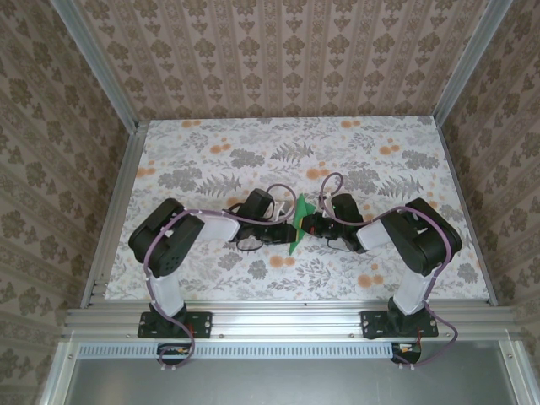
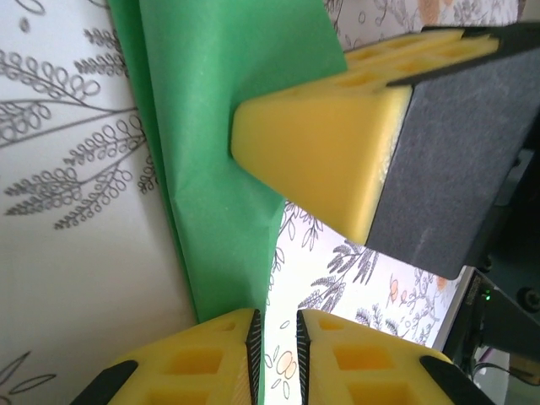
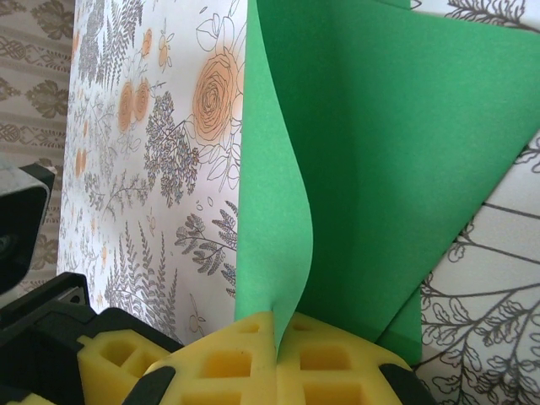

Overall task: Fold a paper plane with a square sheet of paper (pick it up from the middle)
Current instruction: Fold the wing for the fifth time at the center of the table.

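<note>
Right wrist view shows my right pincer (image 3: 278,342) clamped on the paper (image 3: 380,169), which stands upright between both pincers, left pincer (image 2: 278,359) barely ajar around its edge; light, floppy, easily creased, so I'd pinch gently near the fold.

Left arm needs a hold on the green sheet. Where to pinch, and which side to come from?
Pinch the edge of the square sheet of paper nearest the left gripper, coming from the left, opposite the right gripper, which is shut on its other side. The sheet is held upright, thin and curling, so straddle it edge-on. That edge sits in the left gap now.
</note>
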Motion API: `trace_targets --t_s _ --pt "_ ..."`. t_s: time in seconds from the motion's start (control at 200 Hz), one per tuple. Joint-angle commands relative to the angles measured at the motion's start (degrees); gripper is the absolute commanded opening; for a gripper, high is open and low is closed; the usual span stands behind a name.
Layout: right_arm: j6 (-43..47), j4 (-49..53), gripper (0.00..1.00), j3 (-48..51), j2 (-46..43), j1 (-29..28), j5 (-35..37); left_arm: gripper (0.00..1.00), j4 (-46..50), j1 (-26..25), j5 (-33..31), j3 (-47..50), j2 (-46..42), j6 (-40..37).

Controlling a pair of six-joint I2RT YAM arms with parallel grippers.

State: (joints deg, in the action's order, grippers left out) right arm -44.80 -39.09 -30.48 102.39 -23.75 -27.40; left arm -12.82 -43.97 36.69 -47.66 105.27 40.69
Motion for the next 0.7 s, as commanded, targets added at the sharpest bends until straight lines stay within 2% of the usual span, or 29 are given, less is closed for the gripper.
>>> trace_targets --t_s 0.0,0.515,0.695 --pt "1.32 7.62 0.00 1.31 4.13 1.31 8.33 0.21 4.48 -1.20 0.94 0.36 -1.65 -2.65" --pt "0.76 8.07 0.00 1.34 4.49 1.33 9.27 0.23 4.96 -3.69 0.58 0.06 -3.18 -2.76" --pt "0.28 7.93 0.00 1.56 4.54 1.30 9.60 0.28 10.45 -5.85 -9.38 0.81 -9.07 -2.89"
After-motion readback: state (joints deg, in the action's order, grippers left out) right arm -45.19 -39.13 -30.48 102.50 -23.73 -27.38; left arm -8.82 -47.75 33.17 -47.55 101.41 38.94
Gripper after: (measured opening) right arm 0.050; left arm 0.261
